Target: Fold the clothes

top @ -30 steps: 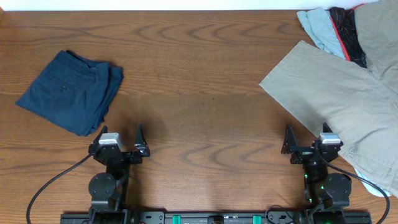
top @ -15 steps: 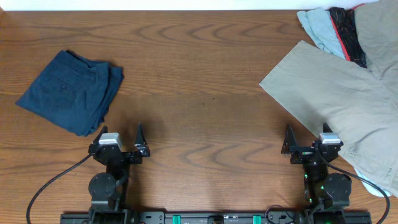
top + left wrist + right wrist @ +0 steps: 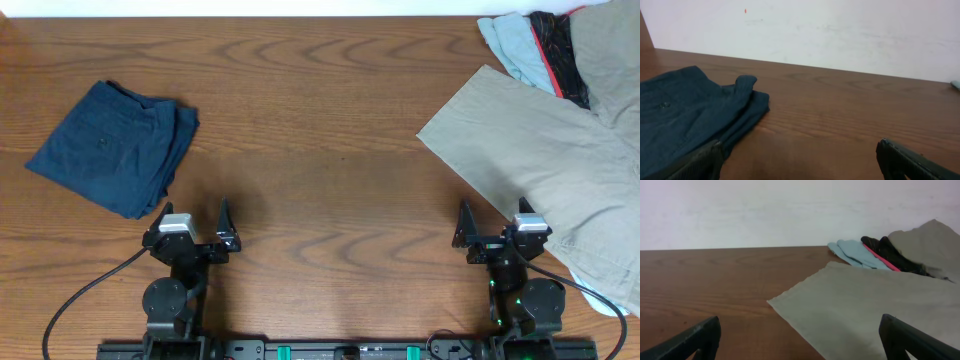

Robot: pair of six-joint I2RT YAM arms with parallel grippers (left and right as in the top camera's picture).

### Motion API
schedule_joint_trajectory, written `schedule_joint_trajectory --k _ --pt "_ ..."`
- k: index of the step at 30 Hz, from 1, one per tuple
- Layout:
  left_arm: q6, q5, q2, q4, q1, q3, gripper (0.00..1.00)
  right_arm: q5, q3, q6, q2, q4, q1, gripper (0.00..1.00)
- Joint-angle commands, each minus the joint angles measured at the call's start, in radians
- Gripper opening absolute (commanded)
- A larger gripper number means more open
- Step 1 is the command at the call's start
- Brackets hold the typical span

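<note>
With our left gripper (image 3: 190,228) and right gripper (image 3: 495,228) both spread wide and empty, we should pinch the large khaki-beige cotton shorts (image 3: 540,170), at one o'clock from the right gripper, by an edge.

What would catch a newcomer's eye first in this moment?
The big khaki shorts sprawl unfolded over the right side, with a small heap of pale blue and black clothes behind them at the far right corner. Folded navy shorts lie at the left, and the left claw and right claw sit open, empty, at the near edge.
</note>
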Motion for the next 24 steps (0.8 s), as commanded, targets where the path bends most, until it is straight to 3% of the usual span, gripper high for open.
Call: schedule_joint_trajectory --k 1,24 --pt "0.013 -0.01 -0.009 -0.042 -0.002 -0.014 0.98 -0.003 -0.001 -0.006 -0.005 -0.004 0.007 0.99" --pt "0.014 -0.014 -0.007 -0.042 -0.002 -0.014 0.98 -0.016 -0.001 0.003 -0.005 0.008 0.007 0.99"
